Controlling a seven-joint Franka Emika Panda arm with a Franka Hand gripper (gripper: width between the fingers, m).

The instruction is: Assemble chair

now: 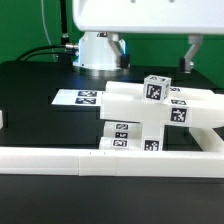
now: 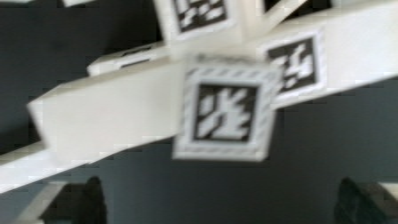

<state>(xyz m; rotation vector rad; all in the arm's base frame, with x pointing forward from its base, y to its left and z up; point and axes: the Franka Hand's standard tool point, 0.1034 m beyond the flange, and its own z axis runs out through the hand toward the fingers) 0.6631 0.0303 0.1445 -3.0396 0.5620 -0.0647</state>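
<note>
The chair (image 1: 150, 112) is a blocky cluster of white tagged parts standing at the exterior view's right, with a flat slab on top and a small tagged post (image 1: 156, 88) rising from it. My gripper (image 1: 192, 58) hangs above and behind the cluster's middle, apart from it. In the wrist view a white chair part (image 2: 107, 105) with a large tag (image 2: 228, 112) lies beyond the jaws. The gripper (image 2: 222, 205) is open, its dark fingertips (image 2: 79, 200) wide apart with only dark table between them.
A long low white border rail (image 1: 100, 158) runs along the table's front edge. The marker board (image 1: 82, 97) lies flat left of the chair parts. The arm's base (image 1: 100, 50) stands at the back, with cables behind it.
</note>
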